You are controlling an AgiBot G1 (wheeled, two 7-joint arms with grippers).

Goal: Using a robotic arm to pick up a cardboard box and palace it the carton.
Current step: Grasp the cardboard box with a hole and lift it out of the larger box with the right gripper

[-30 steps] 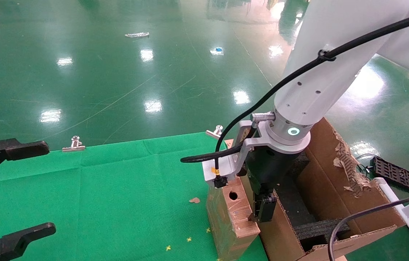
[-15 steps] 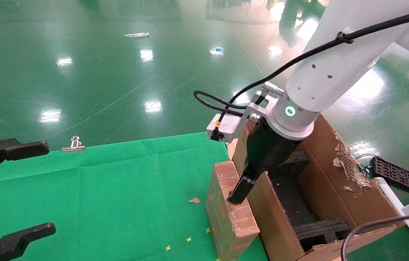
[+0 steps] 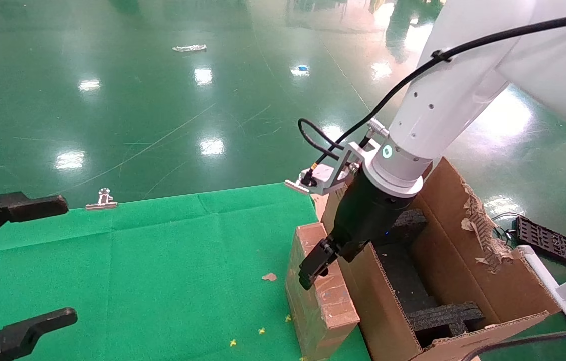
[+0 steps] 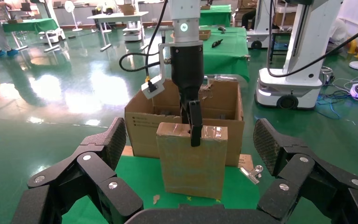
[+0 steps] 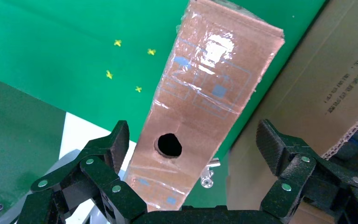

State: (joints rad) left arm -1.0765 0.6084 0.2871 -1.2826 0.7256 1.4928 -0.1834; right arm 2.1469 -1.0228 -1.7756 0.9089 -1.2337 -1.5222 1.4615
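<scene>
The slim cardboard box (image 3: 319, 301) stands on edge on the green cloth (image 3: 162, 260), just beside the carton (image 3: 468, 281). A round hole (image 5: 169, 144) shows in its taped top edge. The white robotic arm (image 3: 433, 115) carries my right gripper (image 3: 327, 260), which hangs open just over that top edge. One finger (image 4: 195, 127) is down in front of the box's broad face and the other is behind it; the pads stand apart from the cardboard. Black foam inserts (image 3: 444, 317) line the carton. My left gripper (image 3: 68, 259) stays open at the cloth's left edge.
Binder clips (image 3: 103, 199) (image 4: 250, 173) pin the cloth's far edge. A cardboard scrap (image 3: 268, 276) lies near the box. The carton's right flap (image 3: 483, 228) is torn. A black grid part (image 3: 551, 241) and a white tube frame (image 3: 563, 296) sit to the right.
My right wrist has tilted and drawn back toward the carton, its camera block swinging off the box. Its visible finger swung from the carton side to the cloth side. The box stayed put.
</scene>
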